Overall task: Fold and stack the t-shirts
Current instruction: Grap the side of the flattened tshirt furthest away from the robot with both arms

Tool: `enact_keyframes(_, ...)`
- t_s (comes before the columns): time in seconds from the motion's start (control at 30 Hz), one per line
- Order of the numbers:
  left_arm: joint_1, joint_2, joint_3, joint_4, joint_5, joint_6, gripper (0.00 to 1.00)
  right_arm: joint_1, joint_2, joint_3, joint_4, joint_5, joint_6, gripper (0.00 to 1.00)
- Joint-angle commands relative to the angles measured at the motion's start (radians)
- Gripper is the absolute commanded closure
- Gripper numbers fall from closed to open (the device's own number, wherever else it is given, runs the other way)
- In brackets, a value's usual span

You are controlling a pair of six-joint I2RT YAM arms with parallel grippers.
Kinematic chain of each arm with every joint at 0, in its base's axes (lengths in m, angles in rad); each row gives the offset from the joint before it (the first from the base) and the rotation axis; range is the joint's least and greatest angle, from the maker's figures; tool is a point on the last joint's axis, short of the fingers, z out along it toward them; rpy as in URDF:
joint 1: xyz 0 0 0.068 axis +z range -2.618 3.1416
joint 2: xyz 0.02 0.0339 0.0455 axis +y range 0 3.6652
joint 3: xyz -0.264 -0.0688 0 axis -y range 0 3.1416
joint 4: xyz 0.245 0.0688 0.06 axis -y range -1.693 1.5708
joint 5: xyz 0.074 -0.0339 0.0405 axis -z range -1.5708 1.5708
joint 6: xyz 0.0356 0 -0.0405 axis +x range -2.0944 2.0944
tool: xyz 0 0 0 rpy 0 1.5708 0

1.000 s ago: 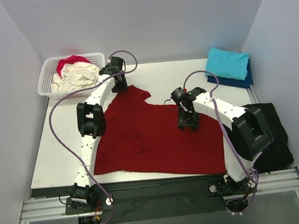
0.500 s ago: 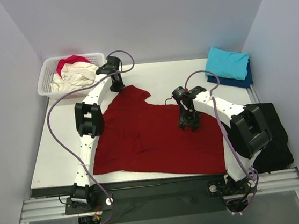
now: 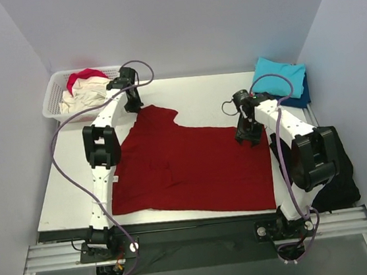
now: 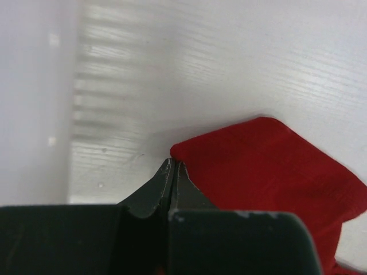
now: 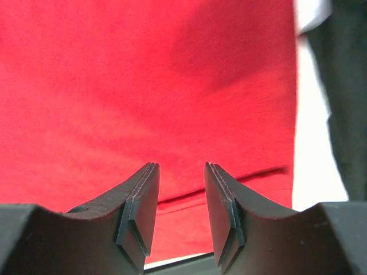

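A dark red t-shirt [image 3: 194,169] lies spread flat across the table's middle. My left gripper [image 3: 133,105] sits at its far left corner, and in the left wrist view its jaws [image 4: 172,161] are shut on the tip of that red corner [image 4: 275,166]. At the shirt's far right corner, my right gripper [image 3: 248,135] points down. Its fingers [image 5: 180,165] stand apart just over the red cloth [image 5: 143,86] near the hem, with nothing between them. A folded turquoise t-shirt [image 3: 279,77] rests on a navy one [image 3: 296,100] at the back right. Cream [image 3: 89,94] and pink-red [image 3: 84,76] t-shirts lie crumpled in the basket.
The white lattice basket [image 3: 55,105] stands at the back left corner. A black cloth [image 3: 339,176] hangs over the table's right edge, also seen at the right of the right wrist view [image 5: 344,86]. Grey walls enclose the table on three sides.
The left gripper closed on the shirt's corner and pulled it slightly left. The right arm swung right toward the far right corner. The shirt now lies slightly further left.
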Motion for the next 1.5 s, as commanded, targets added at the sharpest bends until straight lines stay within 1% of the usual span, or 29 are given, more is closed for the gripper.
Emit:
enact_keyframes(0.0,0.028,-0.126,0.009,-0.002,-0.038,0.018,1.00,-0.029,0.014,0.089,-0.072,0.070,-0.054,0.62)
enact_keyframes(0.17,0.037,-0.143,0.002,0.006,-0.037,0.021,1.00,-0.087,0.087,0.195,-0.081,0.090,-0.094,0.61)
enact_keyframes(0.4,0.040,-0.144,0.035,0.010,0.034,0.030,1.00,-0.150,0.277,0.374,-0.083,0.067,-0.152,0.59)
enact_keyframes(0.43,0.039,-0.146,0.032,0.009,0.038,0.030,1.00,-0.158,0.295,0.422,-0.083,0.067,-0.154,0.59)
enact_keyframes(0.63,0.036,-0.173,-0.033,0.027,0.072,0.035,1.00,-0.215,0.430,0.580,-0.090,0.015,-0.143,0.58)
enact_keyframes(0.87,0.033,-0.176,-0.033,0.018,0.086,0.038,1.00,-0.250,0.533,0.671,-0.118,0.005,-0.152,0.58)
enact_keyframes(1.3,0.027,-0.166,-0.028,0.016,0.100,0.036,1.00,-0.278,0.636,0.734,-0.156,-0.045,-0.151,0.58)
enact_keyframes(1.47,0.025,-0.164,-0.025,0.013,0.106,0.036,1.00,-0.282,0.676,0.784,-0.173,-0.058,-0.157,0.58)
